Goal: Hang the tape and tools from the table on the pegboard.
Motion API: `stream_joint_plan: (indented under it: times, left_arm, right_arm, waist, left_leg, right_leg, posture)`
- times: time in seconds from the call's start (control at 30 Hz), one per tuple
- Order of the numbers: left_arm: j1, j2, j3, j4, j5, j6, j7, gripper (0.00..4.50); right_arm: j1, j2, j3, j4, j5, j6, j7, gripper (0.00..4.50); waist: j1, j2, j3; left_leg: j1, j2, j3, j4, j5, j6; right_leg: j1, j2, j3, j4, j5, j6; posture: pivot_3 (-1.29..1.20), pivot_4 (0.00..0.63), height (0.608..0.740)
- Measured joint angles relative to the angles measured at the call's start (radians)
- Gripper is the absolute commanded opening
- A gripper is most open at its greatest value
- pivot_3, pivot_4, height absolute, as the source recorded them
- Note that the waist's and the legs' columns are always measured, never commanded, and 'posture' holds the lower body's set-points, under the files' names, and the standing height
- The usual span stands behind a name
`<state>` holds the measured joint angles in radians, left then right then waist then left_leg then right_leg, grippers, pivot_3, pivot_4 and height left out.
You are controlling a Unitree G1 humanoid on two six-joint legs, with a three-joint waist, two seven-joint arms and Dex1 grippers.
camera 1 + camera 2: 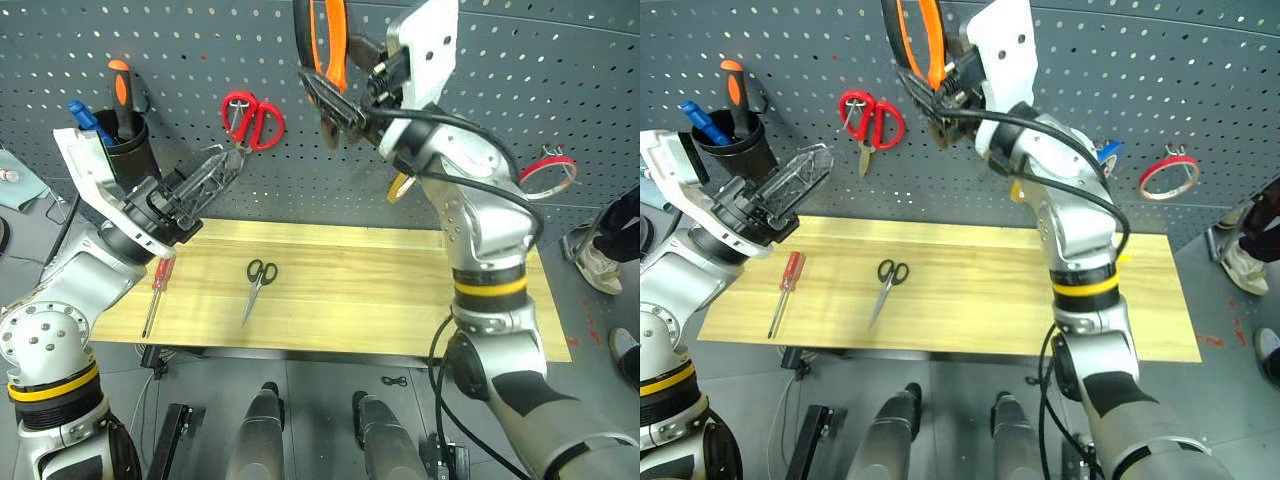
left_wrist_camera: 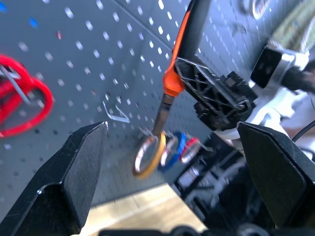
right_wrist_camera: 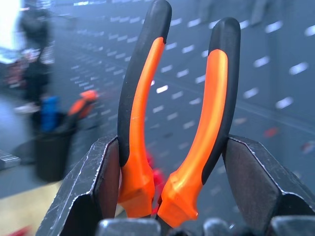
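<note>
- The right gripper [image 3: 167, 196] is clamping the pliers [image 3: 172, 123] by their orange-and-black handles, jaws squeezing both from the outside, and it's holding them up high against the pegboard [image 1: 480, 80].
- The left gripper [image 2: 172, 147] is sitting with its fingers spread wide apart, nothing in them, near the board's left side.
- What I'd be worrying about: the handles are curved and slick-looking, so the pliers could be twisting in that pinch while they're being lined up with a hook. If the hook misses the gap between the handles, they're dropping onto the table [image 1: 400, 330].
- The tan tape [image 2: 147, 157] is already hanging on a hook, right under the pliers' nose, with a blue roll and a red roll beside it. A clumsy pass could be knocking it off.
- The red-handled screwdriver [image 1: 785, 290] and the black-handled scissors [image 1: 888, 282] are lying on the table, a little apart, not hung yet.
- Containers: a black cup [image 1: 128, 150] on the board, holding an orange-and-black screwdriver and something blue.
</note>
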<state>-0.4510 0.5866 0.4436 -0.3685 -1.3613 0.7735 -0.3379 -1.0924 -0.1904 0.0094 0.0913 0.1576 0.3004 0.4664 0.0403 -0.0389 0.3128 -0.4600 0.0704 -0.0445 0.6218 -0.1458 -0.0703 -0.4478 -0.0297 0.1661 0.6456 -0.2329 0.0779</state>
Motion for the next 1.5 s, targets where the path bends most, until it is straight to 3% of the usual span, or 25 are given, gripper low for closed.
stream_joint_plan:
  times: [0.27, 0.57, 0.9, 0.97, 1.03, 1.27, 1.5]
  left_arm:
    - [-0.037, -0.020, -0.010, 0.020, 0.007, -0.037, 0.028, 4.50]
    - [-0.037, -0.014, -0.014, 0.020, 0.002, -0.036, 0.032, 4.50]
    - [-0.052, -0.011, -0.033, 0.026, 0.001, -0.036, 0.027, 4.50]
    - [-0.054, -0.011, -0.035, 0.032, 0.002, -0.036, 0.021, 4.50]
    - [-0.055, -0.011, -0.038, 0.032, 0.003, -0.036, 0.017, 4.50]
    - [-0.055, -0.011, -0.055, 0.034, 0.022, -0.036, 0.003, 4.50]
    - [0.007, 0.036, -0.116, 0.038, 0.121, -0.027, -0.074, 4.50]
  right_arm:
    - [-0.080, 0.028, -0.013, 0.403, -0.101, -0.396, -0.126, 2.82]
    - [-0.132, 0.028, -0.016, 0.535, -0.146, -0.576, -0.191, 2.82]
    - [-0.015, 0.028, 0.015, 0.568, -0.214, -0.600, -0.230, 2.82]
    - [-0.007, 0.025, 0.016, 0.565, -0.225, -0.604, -0.243, 3.84]
    - [0.000, 0.022, 0.019, 0.551, -0.230, -0.605, -0.243, 4.46]
    - [0.019, -0.001, 0.018, 0.475, -0.213, -0.581, -0.208, 4.49]
    - [0.175, -0.112, 0.018, 0.191, -0.104, -0.362, -0.009, 4.49]
  waist:
    - [0.022, -0.001, 0.000]
    - [0.030, -0.001, 0.000]
    - [0.030, -0.001, 0.000]
    - [0.029, -0.001, 0.000]
    - [0.029, -0.001, 0.000]
    - [0.029, -0.001, 0.000]
    - [0.029, -0.001, -0.001]
  left_leg:
    - [-0.002, 0.000, -0.001, -0.016, 0.007, -0.010]
    - [-0.002, 0.000, -0.003, -0.015, 0.010, -0.010]
    - [-0.002, 0.000, -0.006, -0.016, 0.012, -0.012]
    - [-0.002, 0.000, -0.007, -0.016, 0.012, -0.012]
    - [-0.002, 0.000, -0.007, -0.016, 0.012, -0.012]
    - [-0.002, 0.000, -0.008, -0.016, 0.013, -0.012]
    - [-0.002, 0.000, -0.008, -0.016, 0.013, -0.012]
  right_leg:
    - [-0.009, 0.000, -0.002, 0.000, 0.002, -0.003]
    - [-0.008, -0.001, -0.006, 0.000, 0.003, -0.005]
    - [-0.008, -0.001, -0.010, 0.001, 0.004, -0.006]
    - [-0.008, -0.001, -0.011, 0.001, 0.004, -0.006]
    - [-0.008, -0.001, -0.011, 0.001, 0.004, -0.006]
    - [-0.008, -0.001, -0.012, 0.002, 0.004, -0.007]
    - [-0.007, -0.001, -0.013, 0.002, 0.004, -0.007]
  posture:
    - [0.28, 0.262, 0.739]
    - [0.28, 0.263, 0.739]
    - [0.26, 0.262, 0.739]
    - [0.26, 0.262, 0.739]
    - [0.26, 0.262, 0.739]
    - [0.24, 0.256, 0.739]
    - [0.21, 0.260, 0.739]
